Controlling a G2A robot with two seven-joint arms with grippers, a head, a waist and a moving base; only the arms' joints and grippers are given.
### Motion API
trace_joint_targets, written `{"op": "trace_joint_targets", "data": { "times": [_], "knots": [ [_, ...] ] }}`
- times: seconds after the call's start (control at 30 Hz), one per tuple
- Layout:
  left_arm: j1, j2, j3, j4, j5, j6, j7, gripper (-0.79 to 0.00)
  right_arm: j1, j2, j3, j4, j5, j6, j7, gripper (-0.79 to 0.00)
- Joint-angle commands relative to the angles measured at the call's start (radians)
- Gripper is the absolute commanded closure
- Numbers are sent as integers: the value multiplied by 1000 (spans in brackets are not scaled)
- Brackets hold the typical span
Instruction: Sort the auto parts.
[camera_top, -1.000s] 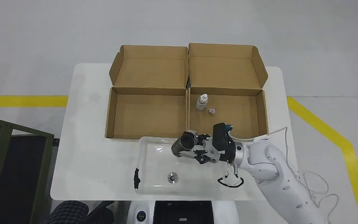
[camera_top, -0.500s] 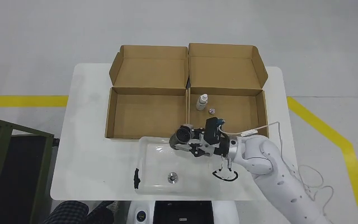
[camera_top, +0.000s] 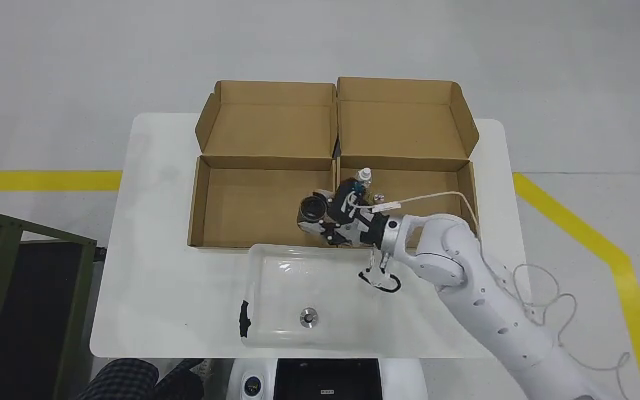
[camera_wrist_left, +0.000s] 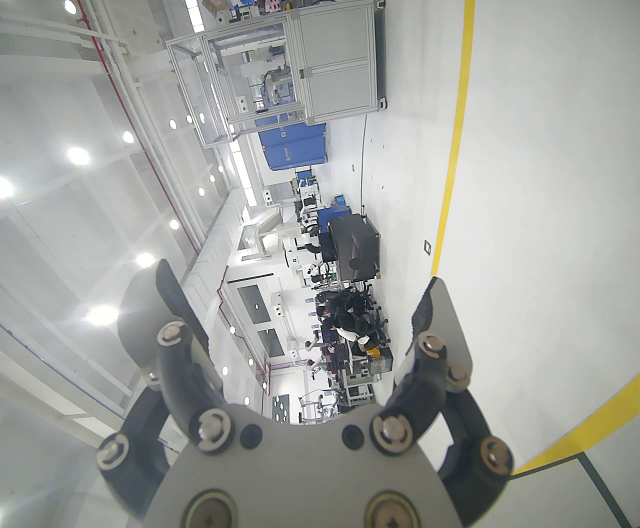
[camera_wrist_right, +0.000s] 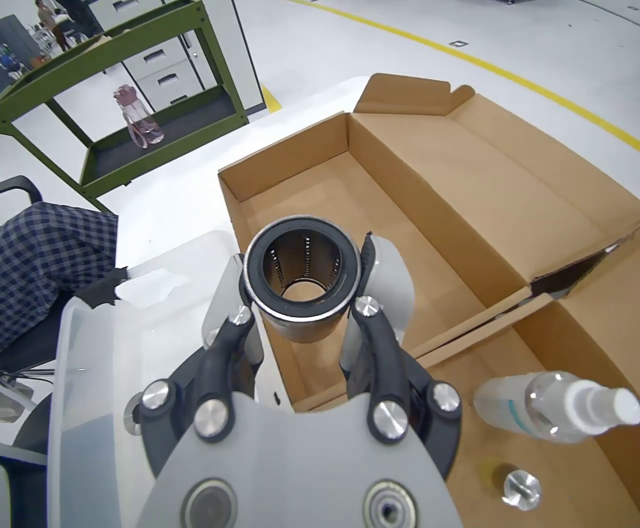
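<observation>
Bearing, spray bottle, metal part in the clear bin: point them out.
bearing (camera_wrist_right: 305, 327), right wrist view, steel outer shell
spray bottle (camera_wrist_right: 520, 407), right wrist view, clear body
metal part (camera_top: 309, 318), top view, round top

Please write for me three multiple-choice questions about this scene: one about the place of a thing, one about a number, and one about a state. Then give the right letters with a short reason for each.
1. Where is the spray bottle?
A. in the left cardboard box
B. in the right cardboard box
C. on the bare table

2. How many open cardboard boxes stand on the table?
A. one
B. two
C. four

3. What is the state of the right gripper?
A. open and empty
B. shut with nothing in it
C. shut on the cylindrical bearing

Answers:
1 B: the spray bottle is inside the walls of the right cardboard box.
2 B: the left cardboard box and the right cardboard box stand side by side, flaps open.
3 C: the cylindrical bearing sits clamped between the right gripper's fingers.
</observation>
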Motion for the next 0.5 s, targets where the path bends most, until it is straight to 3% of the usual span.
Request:
{"op": "trace_joint_targets", "data": {
  "times": [0.0,0.47],
  "knots": [
    [0,0,0,0,0,0,0,-785,28,-7,-15,15,-17,30,10,0],
    [0,0,0,0,0,0,0,-785,207,-86,-164,236,-100,181,0,0]
  ]
}}
